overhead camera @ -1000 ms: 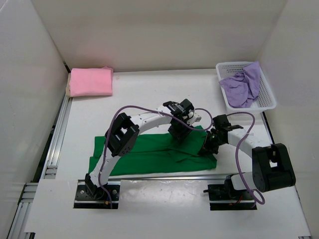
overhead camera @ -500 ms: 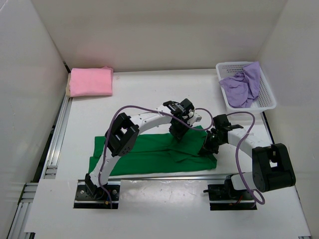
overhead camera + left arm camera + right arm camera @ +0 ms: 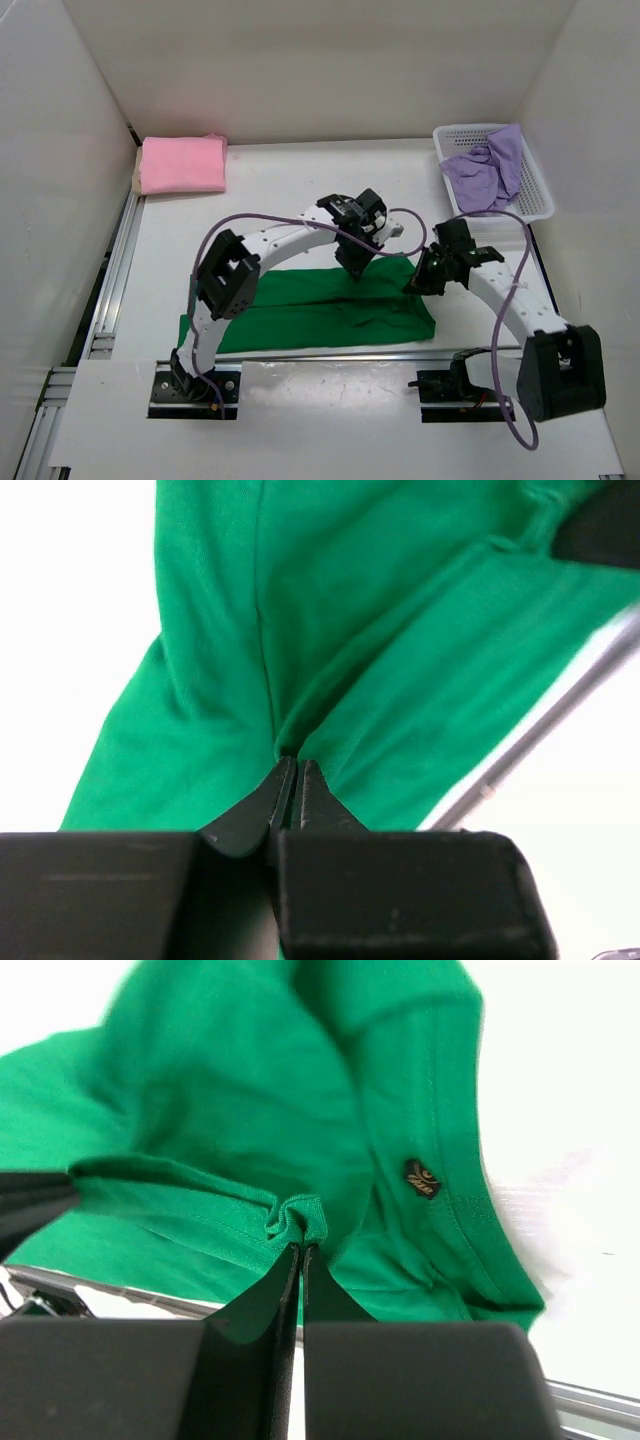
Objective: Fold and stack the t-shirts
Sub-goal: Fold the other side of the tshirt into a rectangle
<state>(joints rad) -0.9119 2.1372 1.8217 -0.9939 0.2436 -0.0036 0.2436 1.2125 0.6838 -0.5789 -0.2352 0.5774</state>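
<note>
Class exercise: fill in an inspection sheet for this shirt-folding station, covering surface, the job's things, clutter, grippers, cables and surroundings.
Surface: white table.
Job's things: green t-shirt spread flat near the arms; pink t-shirt folded at far left; purple t-shirt crumpled in the basket.
Clutter: white mesh basket at far right.
Grippers: left gripper and right gripper each shut on a pinch of green t-shirt.
Cables: purple cables loop along both arms.
Surroundings: white walls; metal rails at left.

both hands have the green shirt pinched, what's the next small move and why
Probably raise both together and carry the far edge toward the near edge: the left hand and right hand are each shut on a bunch of the green t-shirt, whose rest lies spread flat.
</note>
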